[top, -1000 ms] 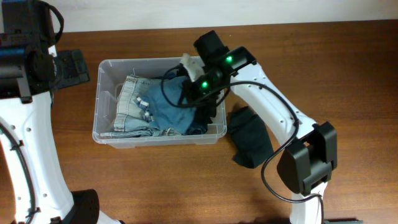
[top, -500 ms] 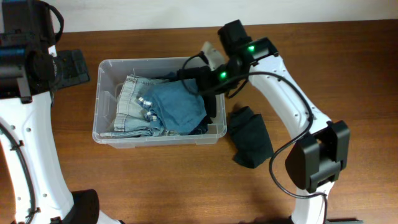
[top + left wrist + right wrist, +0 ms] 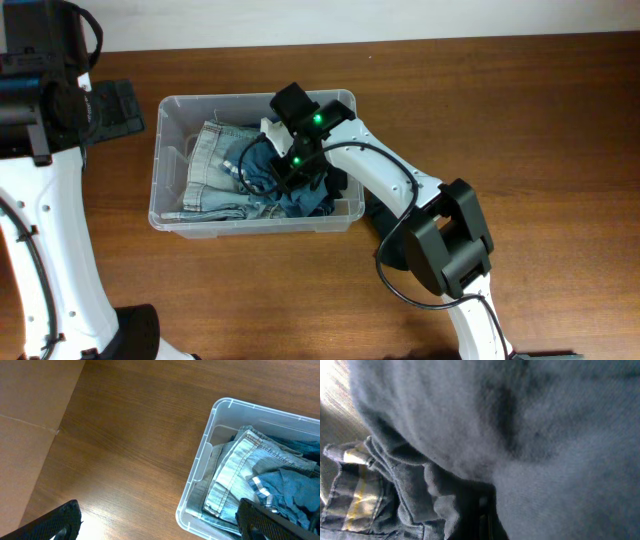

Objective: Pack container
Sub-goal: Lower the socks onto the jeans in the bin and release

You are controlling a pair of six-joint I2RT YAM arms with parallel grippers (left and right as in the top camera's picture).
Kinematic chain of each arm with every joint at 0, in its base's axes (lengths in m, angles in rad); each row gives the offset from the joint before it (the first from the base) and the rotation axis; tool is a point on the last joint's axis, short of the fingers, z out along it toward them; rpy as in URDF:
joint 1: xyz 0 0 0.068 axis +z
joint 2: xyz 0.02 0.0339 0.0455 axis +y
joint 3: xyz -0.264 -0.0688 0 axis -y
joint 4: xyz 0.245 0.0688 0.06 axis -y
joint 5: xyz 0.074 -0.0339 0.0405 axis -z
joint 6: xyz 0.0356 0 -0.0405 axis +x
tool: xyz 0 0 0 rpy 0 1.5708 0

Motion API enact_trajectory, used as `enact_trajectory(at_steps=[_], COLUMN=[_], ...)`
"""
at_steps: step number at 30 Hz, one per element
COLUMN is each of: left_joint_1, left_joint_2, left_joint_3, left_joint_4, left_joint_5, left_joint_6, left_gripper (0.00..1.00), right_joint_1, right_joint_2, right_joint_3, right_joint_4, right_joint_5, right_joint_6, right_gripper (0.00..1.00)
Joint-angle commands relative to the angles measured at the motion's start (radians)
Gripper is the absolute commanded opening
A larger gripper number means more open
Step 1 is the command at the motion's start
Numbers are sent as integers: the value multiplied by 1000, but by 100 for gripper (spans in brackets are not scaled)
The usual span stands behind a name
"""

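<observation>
The clear plastic container (image 3: 158, 165) stands left of the table's centre and holds folded light denim (image 3: 208, 172) and a darker blue garment (image 3: 305, 198). My right gripper (image 3: 285, 165) is down inside the container, pressed into the blue garment. In the right wrist view, blue-grey fabric (image 3: 530, 425) fills the frame and hides the fingers. My left gripper (image 3: 160, 527) is open and empty above bare table, left of the container's rim (image 3: 200, 462). It also shows in the overhead view (image 3: 118, 108).
A dark green-black garment (image 3: 374, 212) lies on the table right of the container, mostly under my right arm. The pale back wall runs along the table's far edge. A brown cardboard-like surface (image 3: 30, 420) lies to the left in the left wrist view.
My right gripper swung left from the container's far right rim and dropped into the container onto the blue garment, which is now bunched. The left arm has not moved.
</observation>
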Motion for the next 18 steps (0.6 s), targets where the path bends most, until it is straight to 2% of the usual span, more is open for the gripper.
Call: enact_trajectory(at_steps=[1,6,9,13,18], left_joint_1=[4,4,4,4,4], left_joint_2=[0,0,0,0,0], left_joint_3=[2,2,2,2,2], left_joint_4=[-1,-1,-2,-1,-1], left_joint_5=[-3,-3,-3,-3,-3], left_joint_6=[-9,-10,-9,-10,-9], left_gripper=[99,99,99,99,99], right_joint_1=[0,0,-1,-1,3], right_joint_2=[56,-65,-169,-224,-179], right_joint_3=[-31,10,30,30,28], right_joint_4=[-15,-74,-48,9,20], right_joint_5=[80,80,88,172,296], right_joint_6=[-8,-18,-45,-44,-44], right_gripper=[6,23,25,7,4])
